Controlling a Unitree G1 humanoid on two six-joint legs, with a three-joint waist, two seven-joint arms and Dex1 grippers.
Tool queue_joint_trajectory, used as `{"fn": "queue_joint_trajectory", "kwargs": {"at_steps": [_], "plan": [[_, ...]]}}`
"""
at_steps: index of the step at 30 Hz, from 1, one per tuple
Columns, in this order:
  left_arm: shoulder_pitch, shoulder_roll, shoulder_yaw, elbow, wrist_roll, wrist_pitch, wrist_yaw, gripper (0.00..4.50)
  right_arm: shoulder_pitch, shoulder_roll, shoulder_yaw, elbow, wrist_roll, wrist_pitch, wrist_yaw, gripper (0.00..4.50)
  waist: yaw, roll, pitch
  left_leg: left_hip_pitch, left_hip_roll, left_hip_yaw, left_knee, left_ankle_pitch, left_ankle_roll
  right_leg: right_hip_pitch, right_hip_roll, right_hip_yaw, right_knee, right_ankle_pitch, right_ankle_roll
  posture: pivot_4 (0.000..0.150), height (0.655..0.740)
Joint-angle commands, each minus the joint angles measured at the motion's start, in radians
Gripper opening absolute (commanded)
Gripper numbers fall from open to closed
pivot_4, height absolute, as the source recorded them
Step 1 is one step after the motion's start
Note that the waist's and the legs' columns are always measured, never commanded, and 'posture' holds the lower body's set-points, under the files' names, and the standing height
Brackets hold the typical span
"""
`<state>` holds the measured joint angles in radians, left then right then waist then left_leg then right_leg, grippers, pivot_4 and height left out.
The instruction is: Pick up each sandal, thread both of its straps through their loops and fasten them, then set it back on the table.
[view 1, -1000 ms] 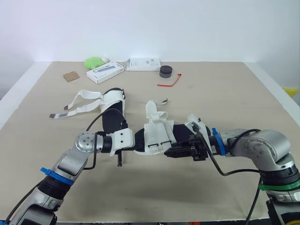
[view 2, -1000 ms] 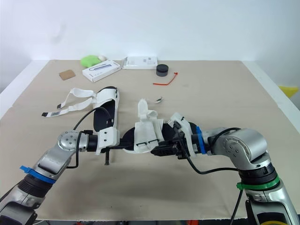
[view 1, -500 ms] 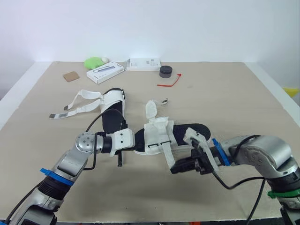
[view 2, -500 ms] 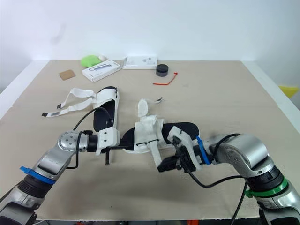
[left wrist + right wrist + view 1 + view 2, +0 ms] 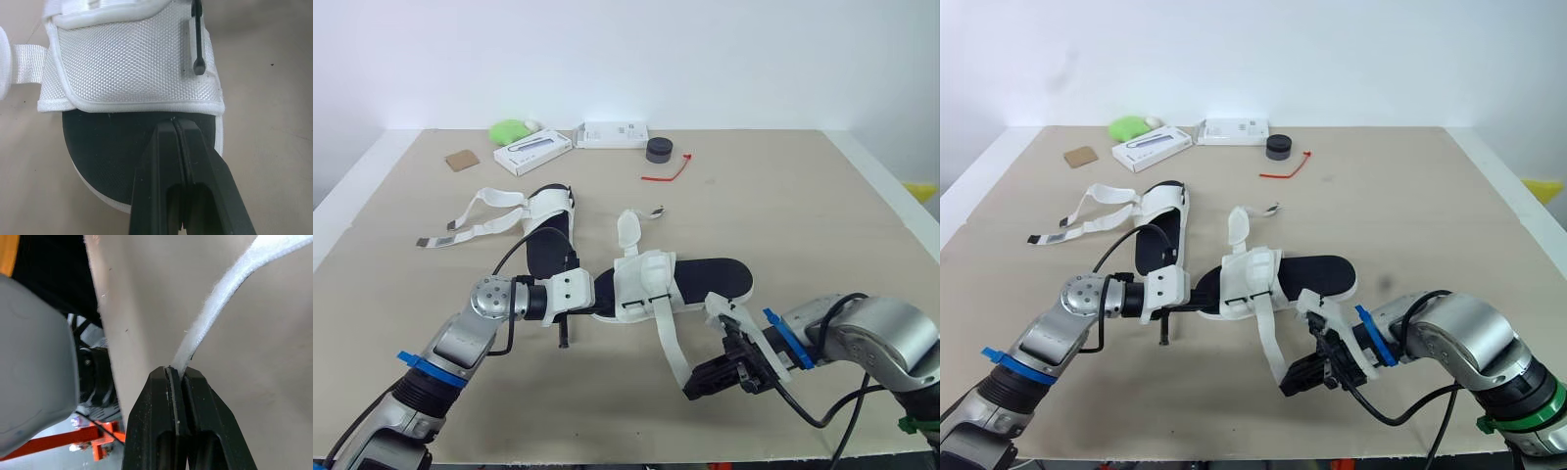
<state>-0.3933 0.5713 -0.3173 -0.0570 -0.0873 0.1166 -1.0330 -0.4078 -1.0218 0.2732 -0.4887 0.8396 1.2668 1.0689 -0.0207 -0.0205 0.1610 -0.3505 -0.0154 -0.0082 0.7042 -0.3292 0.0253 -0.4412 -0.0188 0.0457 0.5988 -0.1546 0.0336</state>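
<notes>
- near sandal (image 5: 651, 282) sits mid-surface, toe toward the robot's left. can't tell if the sole rests on the surface or hangs just above it.
- left gripper (image 5: 175, 128) is closed tight on the sole's rim at the toe end, right in front of the white mesh upper (image 5: 132, 63).
- right gripper (image 5: 176, 374) is pinched shut on the free end of the white strap (image 5: 668, 338), which is drawn out from the upper toward the robot's near side.
- handling, as i judge it: sandal looks light. sole is prob. semi-stiff foam, so a rim pinch should hold but could pivot. strap is soft webbing, limp and floppy, so best gripped close to the tip for aiming at the black loop (image 5: 196, 39). a hard tug could drag the whole sandal.
- 2nd sandal (image 5: 550, 227) lies farther back on the robot's left, straps loose and splayed.
- surface (image 5: 803, 215) is a flat beige sheet, matte, likely decent friction.
- far edge holds two white boxes (image 5: 533, 152), a black puck (image 5: 659, 149), a red tie (image 5: 668, 174) and a green lump (image 5: 512, 129), all well apart from the work.
- plain white wall behind.
</notes>
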Motion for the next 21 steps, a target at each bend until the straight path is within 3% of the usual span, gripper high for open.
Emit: {"fn": "queue_joint_trajectory", "kwargs": {"at_steps": [1,7,10,11,12,18,21], "plan": [[0.025,0.014,-0.033,0.054,0.045,0.033,-0.004,0.0,0.01,-0.021,-0.025,-0.042,0.029,0.007,0.022,0.05,0.0,0.0,0.0,0.0,0.0,0.0,0.0,0.0,0.0,0.0,0.0,0.0,0.0,0.0,0.0,0.15,0.74],[0.022,0.012,-0.035,0.062,0.046,0.03,-0.004,0.0,0.024,-0.009,-0.047,-0.035,0.04,0.007,0.007,0.05,0.0,0.0,0.0,0.0,0.0,0.0,0.0,0.0,0.0,0.0,0.0,0.0,0.0,0.0,0.0,0.15,0.74],[0.018,0.01,-0.035,0.066,0.047,0.028,-0.005,0.0,0.02,-0.009,-0.07,-0.033,0.07,0.014,0.024,1.15,0.0,0.0,0.0,0.0,0.0,0.0,0.0,0.0,0.0,0.0,0.0,0.0,0.0,0.0,0.0,0.15,0.74],[0.017,0.01,-0.035,0.067,0.047,0.028,-0.005,0.0,0.018,-0.015,-0.077,-0.037,0.078,0.013,0.031,1.26,0.0,0.0,0.0,0.0,0.0,0.0,0.0,0.0,0.0,0.0,0.0,0.0,0.0,0.0,0.0,0.15,0.74],[0.017,0.01,-0.036,0.068,0.047,0.028,-0.005,0.0,0.018,-0.021,-0.083,-0.041,0.082,0.011,0.035,1.93,0.0,0.0,0.0,0.0,0.0,0.0,0.0,0.0,0.0,0.0,0.0,0.0,0.0,0.0,0.0,0.15,0.74],[0.015,0.009,-0.037,0.07,0.048,0.026,-0.005,0.0,0.048,-0.076,-0.103,-0.056,0.02,-0.108,0.079,4.45,0.001,0.0,0.0,0.0,0.0,0.0,0.0,0.0,0.0,0.0,0.0,0.0,0.0,0.0,0.0,0.15,0.74],[0.014,0.01,-0.037,0.073,0.048,0.023,-0.007,0.0,0.084,-0.088,-0.136,-0.022,-0.114,-0.362,0.127,4.45,0.001,0.0,0.0,0.0,0.0,0.001,0.0,0.0,0.0,0.0,0.0,0.0,0.0,0.0,0.0,0.15,0.74]]}}
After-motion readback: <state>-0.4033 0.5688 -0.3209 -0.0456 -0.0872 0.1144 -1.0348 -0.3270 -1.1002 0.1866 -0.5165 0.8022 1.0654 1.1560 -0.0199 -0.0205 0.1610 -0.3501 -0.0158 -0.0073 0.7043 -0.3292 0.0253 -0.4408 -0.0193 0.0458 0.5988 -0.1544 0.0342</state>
